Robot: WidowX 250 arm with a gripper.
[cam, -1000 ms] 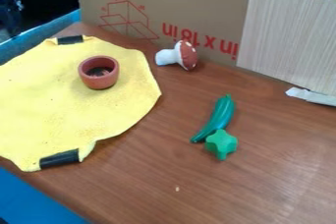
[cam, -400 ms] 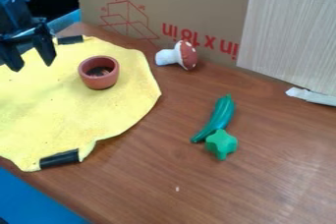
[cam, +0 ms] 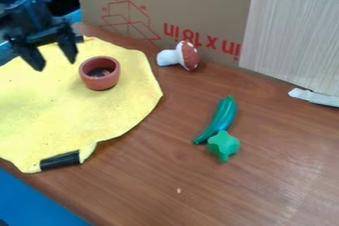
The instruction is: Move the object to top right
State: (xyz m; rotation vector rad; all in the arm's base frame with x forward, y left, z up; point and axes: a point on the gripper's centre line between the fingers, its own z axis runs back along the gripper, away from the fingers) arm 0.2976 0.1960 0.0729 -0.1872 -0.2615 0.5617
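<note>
The black gripper (cam: 57, 65) hangs at the upper left over the yellow cloth (cam: 112, 116), its two fingers spread apart with nothing between them. Just to its right, a small reddish-brown pot (cam: 100, 82) stands upright on the cloth. A toy mushroom (cam: 189, 55) with a red cap and white stem lies on the table near the cardboard. Right of centre lie a long green vegetable (cam: 224, 116) and, touching its lower end, a green star-like piece (cam: 224, 144). Which of these the task means, I cannot tell.
A cardboard sheet (cam: 165, 2) stands along the back of the brown table (cam: 265, 185), with a pale wood-grain panel (cam: 291, 36) against it at right. A whitish strip (cam: 313, 97) lies at the right edge. Black tape (cam: 59, 160) marks the cloth's lower edge.
The gripper has come into view from the upper left and moved right over the cloth toward the pot. The objects have stayed in place.
</note>
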